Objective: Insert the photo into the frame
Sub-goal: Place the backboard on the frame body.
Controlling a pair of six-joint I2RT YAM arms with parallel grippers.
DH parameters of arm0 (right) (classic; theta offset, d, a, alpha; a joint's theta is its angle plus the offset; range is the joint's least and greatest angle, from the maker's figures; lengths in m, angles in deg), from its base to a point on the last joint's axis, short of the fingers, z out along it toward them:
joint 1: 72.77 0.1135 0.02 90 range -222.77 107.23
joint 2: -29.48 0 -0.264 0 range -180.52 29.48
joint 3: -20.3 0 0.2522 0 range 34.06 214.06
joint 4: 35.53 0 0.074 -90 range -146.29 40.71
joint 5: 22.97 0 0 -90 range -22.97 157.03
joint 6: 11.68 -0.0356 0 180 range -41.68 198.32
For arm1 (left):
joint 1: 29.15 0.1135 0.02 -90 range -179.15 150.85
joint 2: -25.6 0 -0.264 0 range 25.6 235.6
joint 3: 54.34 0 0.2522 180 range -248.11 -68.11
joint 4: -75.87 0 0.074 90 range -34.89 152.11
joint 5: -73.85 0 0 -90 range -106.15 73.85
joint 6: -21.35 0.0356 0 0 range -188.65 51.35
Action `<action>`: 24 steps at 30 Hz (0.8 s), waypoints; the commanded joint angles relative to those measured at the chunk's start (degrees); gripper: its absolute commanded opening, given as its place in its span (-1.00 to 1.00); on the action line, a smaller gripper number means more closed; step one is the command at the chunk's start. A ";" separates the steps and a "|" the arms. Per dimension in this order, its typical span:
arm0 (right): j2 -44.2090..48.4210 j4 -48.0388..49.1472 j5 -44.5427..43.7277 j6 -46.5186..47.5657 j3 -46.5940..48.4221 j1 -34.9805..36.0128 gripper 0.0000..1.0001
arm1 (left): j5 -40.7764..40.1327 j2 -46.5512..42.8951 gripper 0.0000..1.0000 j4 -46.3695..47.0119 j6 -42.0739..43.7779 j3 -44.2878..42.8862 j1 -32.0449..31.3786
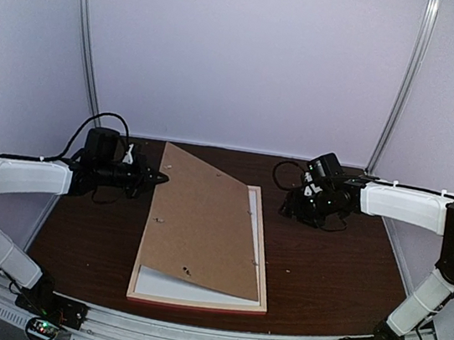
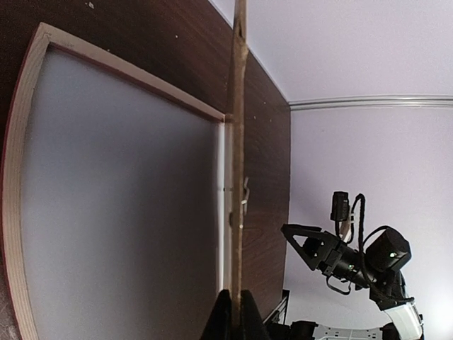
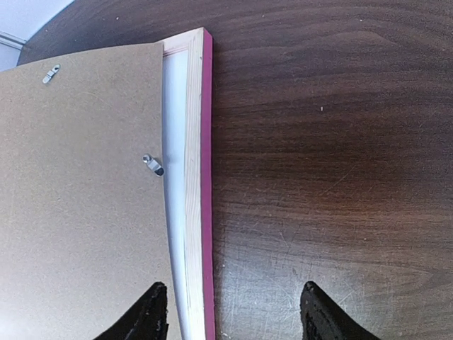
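The frame lies face down on the table, pale wood up, with its pink edge showing. Inside it lies a white sheet, apparently the photo with its plain back up; its picture side is hidden. A brown backing board hangs slanted over the frame, its far left corner lifted. My left gripper is shut on that corner, and the left wrist view shows the board's thin edge pinched between the fingers. My right gripper stands open above the table just right of the frame, holding nothing.
Small metal clips sit on the backing board's rim. Dark wooden tabletop lies to the right of the frame. Pale walls close in the back and both sides.
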State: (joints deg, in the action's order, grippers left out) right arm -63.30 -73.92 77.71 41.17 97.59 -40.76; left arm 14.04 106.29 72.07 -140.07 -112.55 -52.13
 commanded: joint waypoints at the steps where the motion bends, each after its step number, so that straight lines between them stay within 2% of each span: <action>1: -0.34 0.63 0.53 1.14 -0.64 -0.29 0.31 | 1.77 0.30 -1.00 7.32 -0.71 -0.99 -0.40; 11: -0.97 -0.46 0.24 2.20 -0.08 -0.64 0.53 | 2.78 1.69 -1.00 8.25 -0.70 -0.93 -0.87; 24: -3.35 0.28 1.84 1.64 -0.07 -0.59 0.58 | 4.33 1.71 -1.00 11.74 -4.29 -0.63 -1.45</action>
State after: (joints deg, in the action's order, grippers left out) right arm -65.74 -73.94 78.69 42.57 97.55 -41.15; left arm 15.68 108.19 75.98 -141.73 -112.55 -53.14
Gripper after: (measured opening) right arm 0.785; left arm 0.030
